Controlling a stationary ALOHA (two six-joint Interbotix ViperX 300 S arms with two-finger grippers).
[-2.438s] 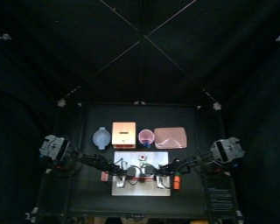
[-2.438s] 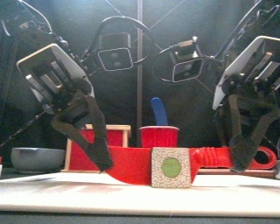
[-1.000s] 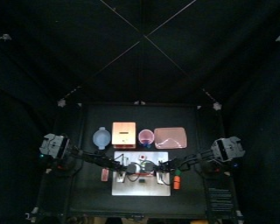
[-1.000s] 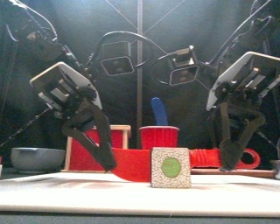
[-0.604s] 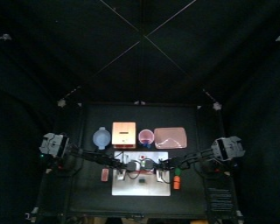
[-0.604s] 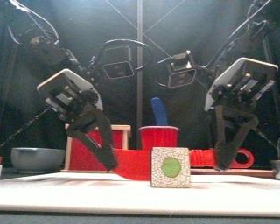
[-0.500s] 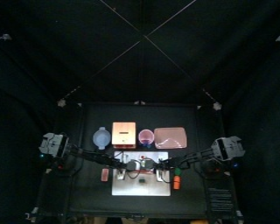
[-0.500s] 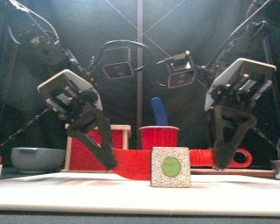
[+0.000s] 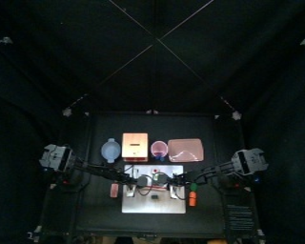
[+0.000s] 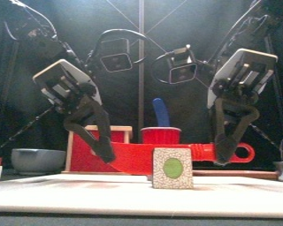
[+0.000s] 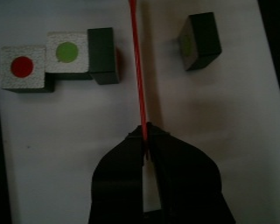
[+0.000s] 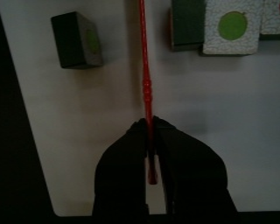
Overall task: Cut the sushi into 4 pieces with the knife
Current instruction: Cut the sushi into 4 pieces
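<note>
A red toy knife [image 10: 168,157] hangs level above the white cutting board [image 10: 61,198], its ring handle to the right. My left gripper [image 10: 106,155] is shut on its blade end and my right gripper [image 10: 226,159] is shut near the handle. In the wrist views the knife [image 11: 139,79] [image 12: 143,61] shows edge-on as a thin red line running out of the shut jaws. On the board [image 11: 224,131] lies a dark green sushi block [image 11: 201,39] apart from a joined group [image 11: 66,54]. One sushi piece [image 10: 172,169] stands nearest the front edge.
Behind the board stand the wooden box with a red drawer front [image 10: 99,143], a red cup [image 10: 162,137] holding a blue knife [image 10: 159,112], a pink tray [image 9: 185,149] and a blue-grey bowl [image 10: 38,160]. A small orange thing [image 9: 191,197] lies at the board's right side.
Both grippers and the red knife between them have risen a little above the board. The sushi pieces have not moved.
</note>
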